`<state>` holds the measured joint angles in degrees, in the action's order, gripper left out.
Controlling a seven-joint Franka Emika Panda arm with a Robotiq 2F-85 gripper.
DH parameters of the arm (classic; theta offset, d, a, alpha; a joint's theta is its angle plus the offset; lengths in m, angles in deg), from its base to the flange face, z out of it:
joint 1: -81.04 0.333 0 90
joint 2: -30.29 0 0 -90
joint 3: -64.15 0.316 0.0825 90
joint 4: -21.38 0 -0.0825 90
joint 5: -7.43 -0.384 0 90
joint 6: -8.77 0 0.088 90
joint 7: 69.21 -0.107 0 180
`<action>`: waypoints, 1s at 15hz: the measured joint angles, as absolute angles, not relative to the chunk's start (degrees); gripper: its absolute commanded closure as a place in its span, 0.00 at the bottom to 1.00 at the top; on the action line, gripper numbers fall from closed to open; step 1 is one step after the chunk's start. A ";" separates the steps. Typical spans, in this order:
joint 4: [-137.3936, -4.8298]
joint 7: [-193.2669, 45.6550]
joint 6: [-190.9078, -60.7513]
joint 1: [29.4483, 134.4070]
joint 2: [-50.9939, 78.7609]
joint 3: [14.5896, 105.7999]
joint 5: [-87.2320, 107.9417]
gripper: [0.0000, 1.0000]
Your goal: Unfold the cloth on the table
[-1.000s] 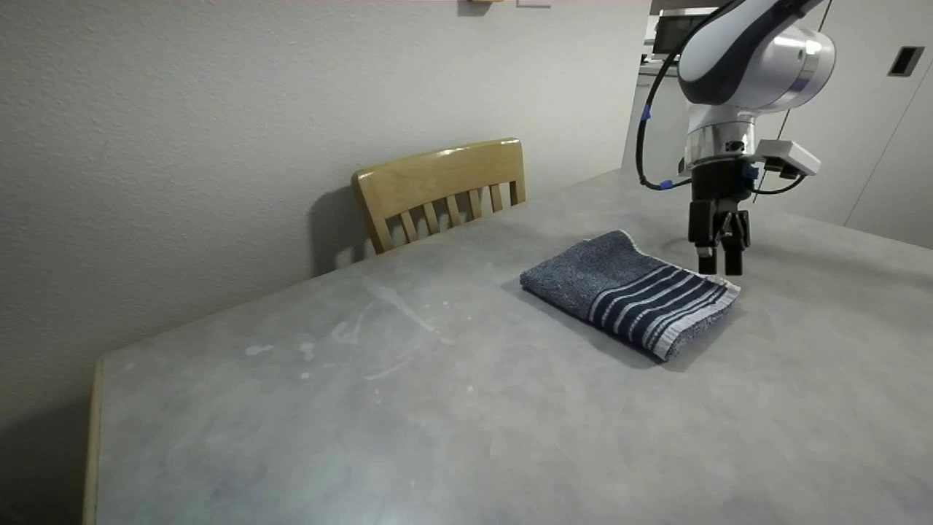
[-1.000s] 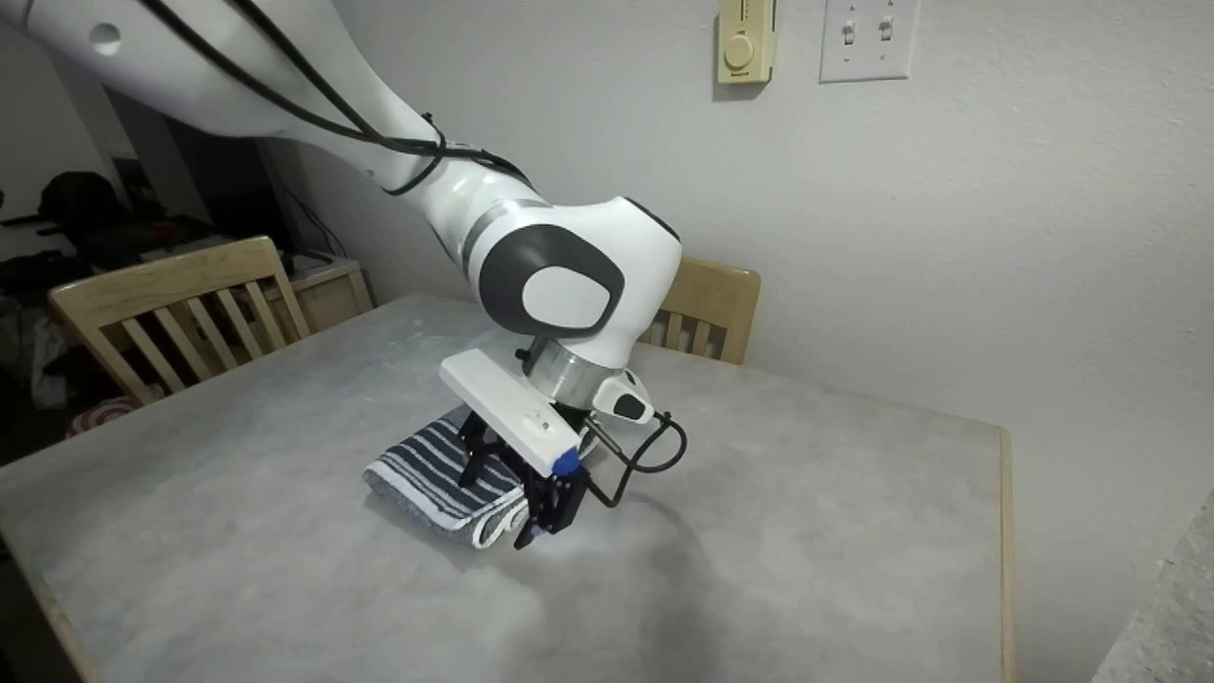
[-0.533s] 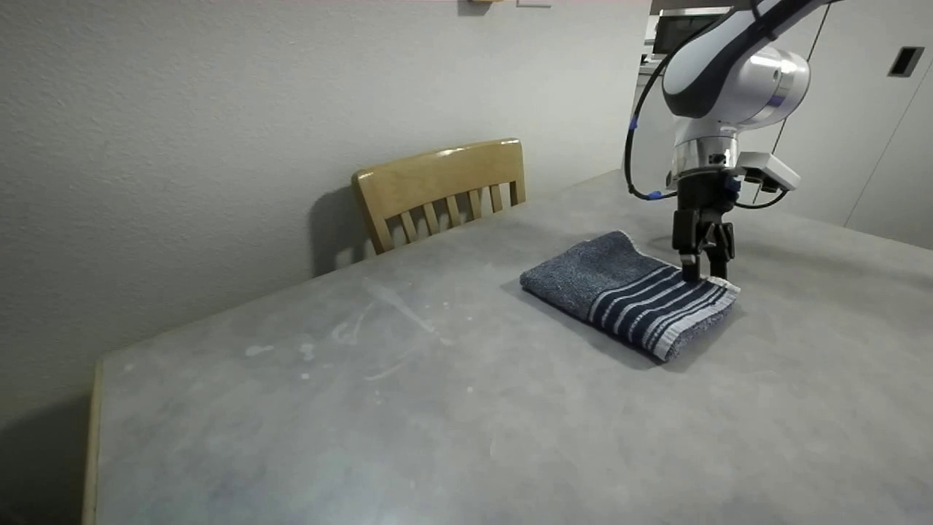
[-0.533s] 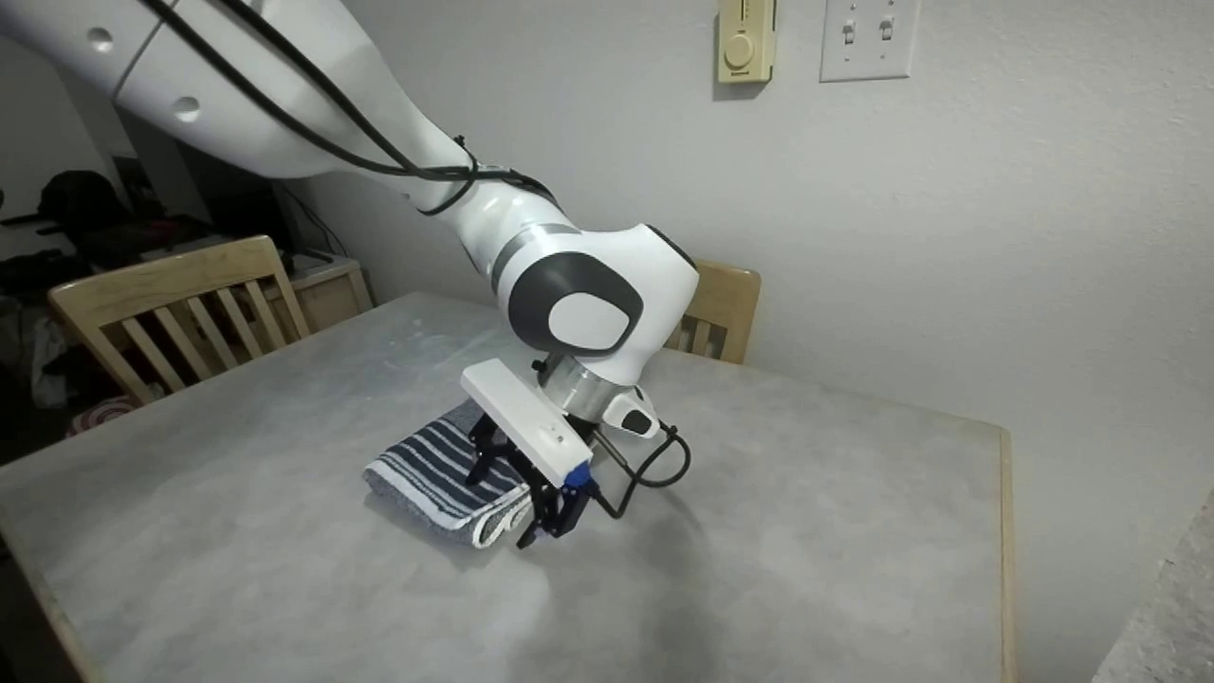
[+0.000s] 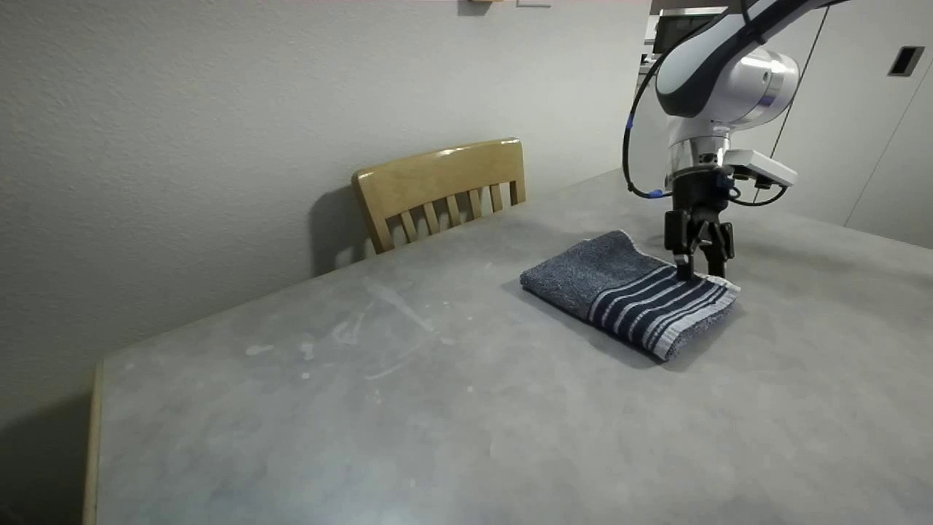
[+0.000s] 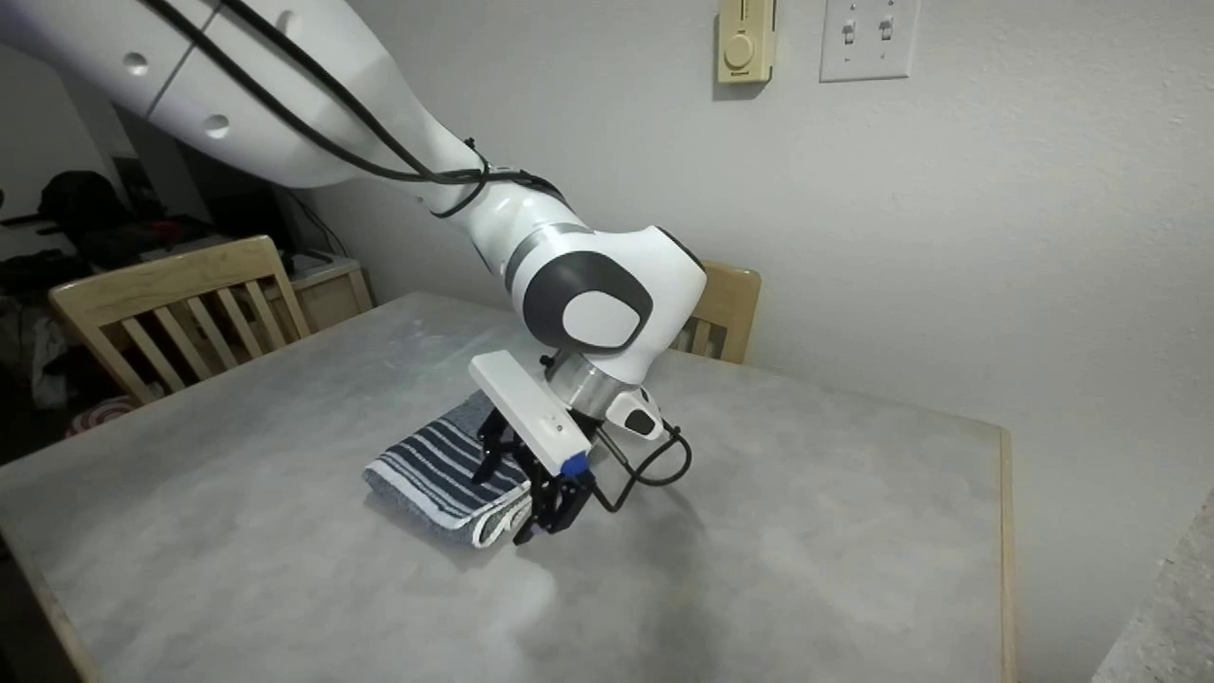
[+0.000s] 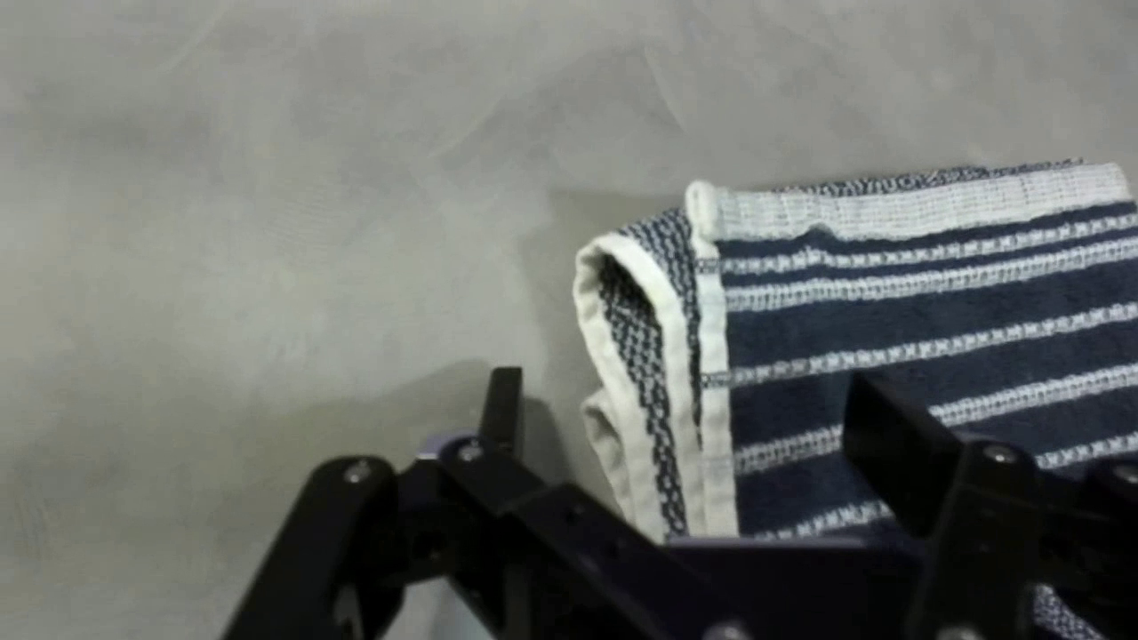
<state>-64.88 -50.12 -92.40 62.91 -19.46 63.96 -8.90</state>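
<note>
Seeing gripper spread wide, straddling the pale layered hem along one side of cloth. Have one finger over the striped face, the other just outside the edge, above table. Can't tell whether touching either. See cloth lying folded on table in both exterior views.

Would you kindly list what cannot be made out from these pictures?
Wrist view: cloth, partly cut off by the right edge.
In an exterior view: cloth, partly hidden by the tool.
In an exterior view: chair, seat hidden by the table.
In an exterior view: wall box, top cut off by the frame.
</note>
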 measured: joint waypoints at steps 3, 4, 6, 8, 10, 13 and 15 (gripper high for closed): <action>-64.75 -53.01 -92.52 63.10 -19.26 63.78 -8.90 0.29; -64.74 -53.66 -92.52 63.19 -19.12 63.75 -8.90 0.44; -64.74 -54.67 -92.51 63.33 -18.76 63.75 -8.89 0.52; -64.74 -55.00 -92.43 63.47 -18.36 63.75 -8.87 0.53; -64.74 -55.00 -92.37 63.56 -18.09 63.75 -8.87 0.46; -64.72 -54.84 -92.24 63.60 -18.08 63.78 -8.86 0.44; -64.71 -54.31 -92.14 63.59 -18.12 63.78 -8.86 0.69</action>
<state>-64.71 -54.31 -92.14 63.59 -18.12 63.78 -8.86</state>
